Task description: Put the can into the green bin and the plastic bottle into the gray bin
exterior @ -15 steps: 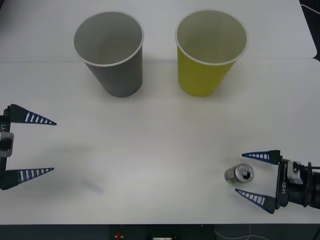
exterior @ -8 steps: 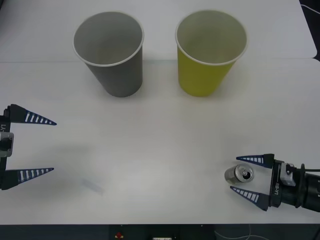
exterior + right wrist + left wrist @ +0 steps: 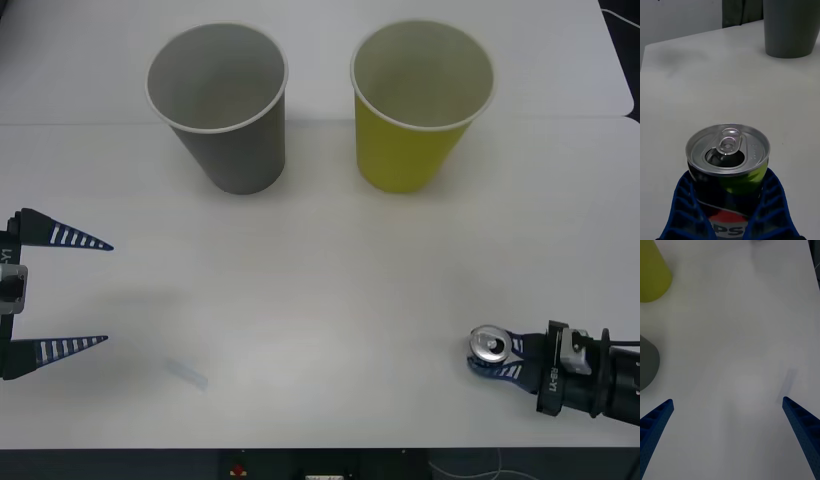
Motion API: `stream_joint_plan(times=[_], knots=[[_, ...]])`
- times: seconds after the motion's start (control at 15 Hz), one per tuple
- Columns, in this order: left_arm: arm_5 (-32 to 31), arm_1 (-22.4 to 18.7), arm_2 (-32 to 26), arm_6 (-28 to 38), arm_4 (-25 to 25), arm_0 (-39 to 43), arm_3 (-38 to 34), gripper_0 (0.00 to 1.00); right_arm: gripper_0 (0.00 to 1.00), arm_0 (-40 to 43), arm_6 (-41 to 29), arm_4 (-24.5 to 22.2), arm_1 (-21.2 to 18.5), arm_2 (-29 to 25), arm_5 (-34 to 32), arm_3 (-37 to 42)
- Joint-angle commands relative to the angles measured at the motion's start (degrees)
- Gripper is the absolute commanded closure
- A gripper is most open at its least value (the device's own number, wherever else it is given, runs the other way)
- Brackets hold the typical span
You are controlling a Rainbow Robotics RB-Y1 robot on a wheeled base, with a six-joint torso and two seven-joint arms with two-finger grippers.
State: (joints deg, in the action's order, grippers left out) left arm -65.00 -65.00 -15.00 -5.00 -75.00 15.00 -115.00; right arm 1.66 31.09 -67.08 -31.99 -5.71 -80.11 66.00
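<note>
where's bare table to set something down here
The widest free patch is mid-table, bordered by the gray bin and green bin at the far side, the open left gripper and the right gripper shut on the can. The gap between the bins is tighter. A small clear scrap lies near the front edge.

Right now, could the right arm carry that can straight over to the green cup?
Probably yes. The right gripper is shut on the can, and bare table lies between it and the green bin, which stands upright with its mouth open.
</note>
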Motion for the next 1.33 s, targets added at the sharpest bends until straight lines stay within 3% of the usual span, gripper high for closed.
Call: stream_joint_plan(times=[0.07, 0.33, 0.6, 0.93, 1.33], knots=[[0.0, 0.0, 0.0, 0.0, 0.0, 0.0, 0.0, 0.0, 1.0, -0.17, -0.77, 0.11, -0.09, 0.0, -0.66, 0.36], [0.0, 0.0, 0.0, 0.0, 0.0, 0.0, 0.0, 0.0, 1.0, 0.36, -7.19, 0.11, -1.5, 0.0, -0.57, 5.11], [0.0, 0.0, 0.0, 0.0, 0.0, 0.0, 0.0, 0.0, 1.0, 4.76, -20.19, 0.11, -5.1, 0.35, 5.32, 17.94], [0.0, 0.0, 0.0, 0.0, 0.0, 0.0, 0.0, 0.0, 1.0, 8.97, -40.76, 0.02, -12.92, 0.96, 14.02, 34.9], [0.0, 0.0, 0.0, 0.0, 0.0, 0.0, 0.0, 0.0, 1.0, 9.5, -65.72, 0.11, -24.7, -1.06, 24.39, 49.93]])
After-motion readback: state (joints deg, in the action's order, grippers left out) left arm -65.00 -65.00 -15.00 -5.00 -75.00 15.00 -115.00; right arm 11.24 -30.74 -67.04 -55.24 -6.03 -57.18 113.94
